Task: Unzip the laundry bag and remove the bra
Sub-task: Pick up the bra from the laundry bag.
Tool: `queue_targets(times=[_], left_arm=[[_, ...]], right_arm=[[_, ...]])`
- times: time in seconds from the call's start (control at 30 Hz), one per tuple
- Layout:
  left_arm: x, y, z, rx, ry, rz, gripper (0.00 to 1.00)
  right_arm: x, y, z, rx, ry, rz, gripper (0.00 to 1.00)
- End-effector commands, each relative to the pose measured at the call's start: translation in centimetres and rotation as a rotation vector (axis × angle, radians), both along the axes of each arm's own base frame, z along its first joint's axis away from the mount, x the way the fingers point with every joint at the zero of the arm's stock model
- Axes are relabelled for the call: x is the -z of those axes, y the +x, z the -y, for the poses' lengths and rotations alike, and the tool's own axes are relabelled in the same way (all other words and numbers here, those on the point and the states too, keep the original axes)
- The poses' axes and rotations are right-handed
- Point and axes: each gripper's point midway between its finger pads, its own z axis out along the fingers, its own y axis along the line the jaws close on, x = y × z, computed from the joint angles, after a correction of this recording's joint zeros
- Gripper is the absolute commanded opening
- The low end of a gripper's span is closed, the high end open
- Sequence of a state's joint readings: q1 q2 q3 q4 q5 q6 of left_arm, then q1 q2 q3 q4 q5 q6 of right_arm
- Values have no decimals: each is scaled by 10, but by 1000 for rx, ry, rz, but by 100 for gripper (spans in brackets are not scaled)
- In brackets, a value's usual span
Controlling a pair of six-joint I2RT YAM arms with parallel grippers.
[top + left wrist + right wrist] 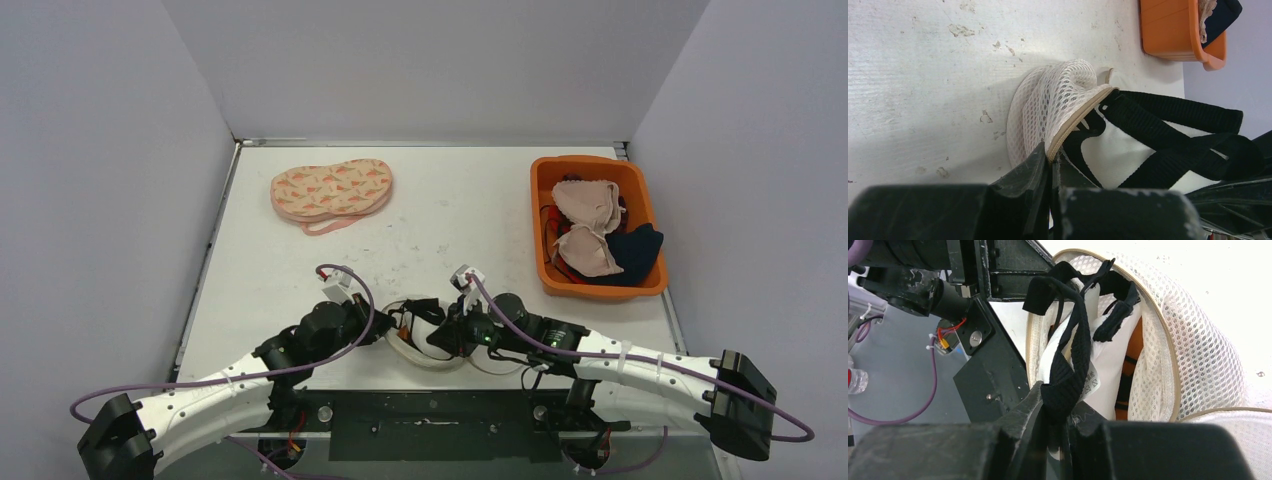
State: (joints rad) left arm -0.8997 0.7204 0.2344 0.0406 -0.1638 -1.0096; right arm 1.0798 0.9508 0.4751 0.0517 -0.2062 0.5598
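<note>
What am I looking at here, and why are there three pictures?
These are two robot arms, a left arm and a right arm, bolted side by side at the near edge of a table. The wide picture comes from a fixed camera above and behind them. The other two come from a small camera on each wrist, looking along its fingers. Between the arms lies an open white mesh bag. The left end effector pinches the bag's rim. The right end effector is shut on a black strap coming out of the bag. Farther off are a patterned pouch and an orange bin of clothes.
</note>
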Motion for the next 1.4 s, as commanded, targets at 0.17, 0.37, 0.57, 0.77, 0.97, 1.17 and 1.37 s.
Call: queue_targets(times=[0.17, 0.37, 0.57, 0.77, 0.97, 1.17, 1.37], left_arm=[[-28, 2, -3, -9, -31, 34, 36], [-41, 3, -11, -35, -37, 59, 50], [-42, 4, -9, -30, -34, 56, 48], [-46, 4, -8, -27, -37, 58, 48], [-51, 4, -11, -34, -47, 70, 50], [-54, 2, -13, -34, -52, 76, 55], [-58, 1, -15, -37, -64, 81, 59]], right_arm=[[-57, 0, -7, -91, 123, 107, 5], [-66, -10, -2, -160, 108, 138, 5], [-78, -26, -7, -275, 133, 147, 5], [-107, -26, -5, -280, 195, 200, 5], [-139, -14, 3, -222, 212, 275, 5], [-161, -6, 10, -188, 190, 334, 5], [-184, -6, 13, -173, 226, 364, 5]])
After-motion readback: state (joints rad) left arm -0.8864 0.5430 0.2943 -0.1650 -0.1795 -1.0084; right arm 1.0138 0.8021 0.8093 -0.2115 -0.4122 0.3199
